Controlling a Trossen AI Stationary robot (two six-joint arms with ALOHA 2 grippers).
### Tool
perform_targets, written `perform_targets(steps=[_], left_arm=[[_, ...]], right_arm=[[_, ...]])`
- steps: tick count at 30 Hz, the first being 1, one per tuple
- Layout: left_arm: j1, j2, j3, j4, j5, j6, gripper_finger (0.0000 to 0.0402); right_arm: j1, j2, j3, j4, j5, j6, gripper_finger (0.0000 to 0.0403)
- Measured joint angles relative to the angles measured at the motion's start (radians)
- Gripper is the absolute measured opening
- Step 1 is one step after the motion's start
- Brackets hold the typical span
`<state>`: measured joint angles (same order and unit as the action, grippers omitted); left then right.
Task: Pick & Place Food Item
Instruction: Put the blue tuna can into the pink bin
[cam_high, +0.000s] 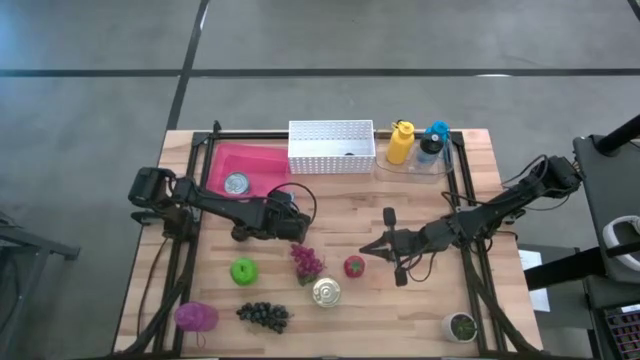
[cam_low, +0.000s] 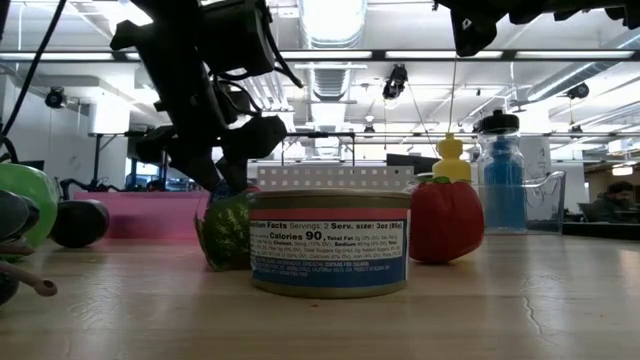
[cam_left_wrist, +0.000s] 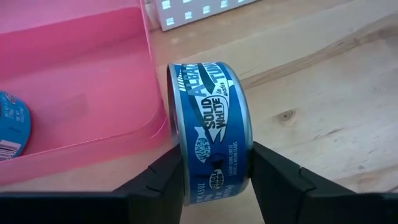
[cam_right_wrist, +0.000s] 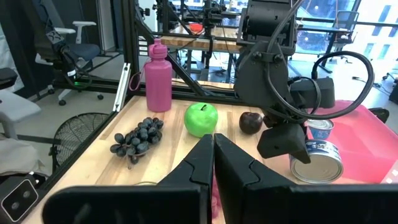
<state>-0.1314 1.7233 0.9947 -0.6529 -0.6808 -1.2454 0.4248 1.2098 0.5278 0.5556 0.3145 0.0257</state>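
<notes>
My left claw (cam_left_wrist: 214, 180) is clamped on a blue tuna can (cam_left_wrist: 211, 134), which stands on its edge between my two fingers (cam_left_wrist: 283, 183), its rim just beside the pink tray (cam_left_wrist: 74, 68). In the high view that claw (cam_high: 290, 228) sits over the tabletop (cam_high: 420, 310) just at the tray's (cam_high: 262, 158) 5 o'clock corner. A second can (cam_high: 236, 183) lies flat inside the tray.

My right claw (cam_right_wrist: 212, 158) is clenched on nothing, its fingers pressed together, hanging over the middle of the tabletop at 3 o'clock from the left one (cam_high: 382, 246).

Nearest the front edge lie a pink bottle (cam_high: 195, 317), black grapes (cam_high: 263, 315) and a small pot (cam_high: 461, 326). A little farther in stand an upright can (cam_high: 326, 292), a green apple (cam_high: 243, 270), red grapes (cam_high: 306, 260) and a strawberry (cam_high: 354, 266), all at about 6 o'clock from my claws.

At the far edge, around 12 o'clock, stand a white perforated basket (cam_high: 331, 146), a yellow bottle (cam_high: 400, 142) and a blue bottle (cam_high: 433, 143).
</notes>
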Motion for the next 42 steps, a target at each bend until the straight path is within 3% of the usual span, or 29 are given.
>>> perform_targets(steps=[10, 17, 25, 31, 42], left_arm=[[-0.004, -0.012, 0.001, 0.006, 0.001, 0.019, 0.0143], [-0.006, -0.056, 0.001, 0.006, 0.001, 0.074, 0.0164], [-0.014, -0.121, 0.001, 0.006, 0.000, 0.151, 0.0146], [-0.015, -0.184, 0.001, -0.005, -0.030, 0.203, 0.0160], [-0.013, -0.332, 0.001, -0.229, -0.149, 0.199, 0.0146]], right_arm=[[0.000, 0.000, 0.000, 0.000, 0.000, 0.000, 0.0008], [0.000, 0.000, 0.000, 0.000, 0.000, 0.000, 0.0008], [0.000, 0.000, 0.000, 0.000, 0.000, 0.000, 0.0008], [0.000, 0.000, 0.000, 0.000, 0.000, 0.000, 0.0008], [0.000, 0.000, 0.000, 0.000, 0.000, 0.000, 0.0008]])
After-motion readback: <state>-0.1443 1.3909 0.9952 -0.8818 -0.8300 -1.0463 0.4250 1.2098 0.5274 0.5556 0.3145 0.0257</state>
